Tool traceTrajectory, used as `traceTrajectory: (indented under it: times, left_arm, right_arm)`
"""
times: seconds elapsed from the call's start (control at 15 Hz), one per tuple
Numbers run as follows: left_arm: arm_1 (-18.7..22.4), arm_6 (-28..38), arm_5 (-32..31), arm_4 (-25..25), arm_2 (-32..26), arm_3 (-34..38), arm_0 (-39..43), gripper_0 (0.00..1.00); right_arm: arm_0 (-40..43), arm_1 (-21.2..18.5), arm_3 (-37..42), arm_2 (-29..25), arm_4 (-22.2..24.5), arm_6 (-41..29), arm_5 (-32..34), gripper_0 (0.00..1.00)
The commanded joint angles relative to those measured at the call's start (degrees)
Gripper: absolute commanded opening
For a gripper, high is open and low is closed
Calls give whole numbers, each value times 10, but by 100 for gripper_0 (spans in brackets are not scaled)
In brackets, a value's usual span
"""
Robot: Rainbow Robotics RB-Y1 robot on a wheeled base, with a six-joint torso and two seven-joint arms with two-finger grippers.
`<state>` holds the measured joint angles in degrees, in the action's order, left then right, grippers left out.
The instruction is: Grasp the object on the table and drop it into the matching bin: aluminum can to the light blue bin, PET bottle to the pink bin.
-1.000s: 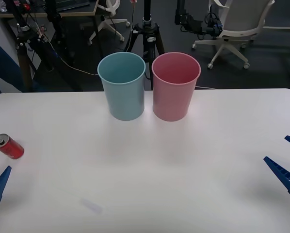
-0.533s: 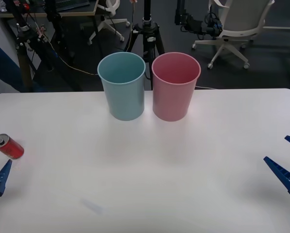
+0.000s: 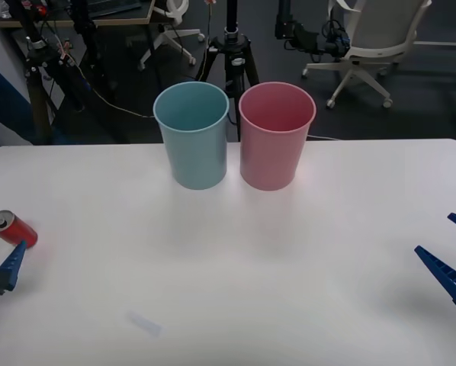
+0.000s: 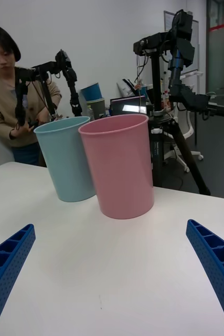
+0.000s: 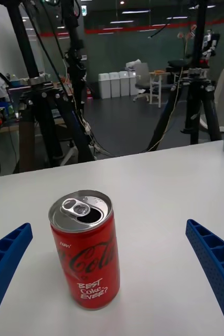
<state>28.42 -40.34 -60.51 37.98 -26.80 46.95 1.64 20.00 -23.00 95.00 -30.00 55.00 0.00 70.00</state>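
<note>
One wide white bench [image 3: 236, 267] with rounded corners carries three things: one small red aluminium drink can [image 3: 11, 229] with a silver top and pull tab, one tall tapered light blue plastic bin [image 3: 192, 137] and one tall tapered pink plastic bin [image 3: 276, 139] of the same shape. Two blue ribbed grippers are in view, the left gripper [image 5: 112, 286] and the right gripper [image 4: 112, 283], each with two jaws set wide apart.

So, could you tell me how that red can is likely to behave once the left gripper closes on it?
The can is opened, so it is probably light and thin-walled: a hard squeeze may dent it. Standing upright on the table, it could tip if the open left gripper nudges it, then roll.
</note>
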Motion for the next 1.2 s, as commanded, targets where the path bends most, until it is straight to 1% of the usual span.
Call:
traceTrajectory:
  times: [0.07, 0.2, 0.47, 0.87, 1.2]
  left_arm:
    - [16, -3, -7, -19, 16, -55, -28, 100]
    - [21, -5, -7, -23, 15, -75, -44, 100]
    - [20, -8, 26, -26, 19, -78, -62, 100]
    - [20, -4, 96, -27, 58, -78, -84, 100]
    - [16, 7, 133, -29, 75, -78, -100, 100]
  right_arm:
    - [0, 0, 0, 0, 0, 0, 0, 100]
    - [0, 0, 0, 0, 0, 0, 0, 100]
    - [0, 0, 0, 0, 0, 0, 0, 100]
    - [0, 0, 0, 0, 0, 0, 0, 100]
    - [0, 0, 0, 0, 0, 0, 0, 100]
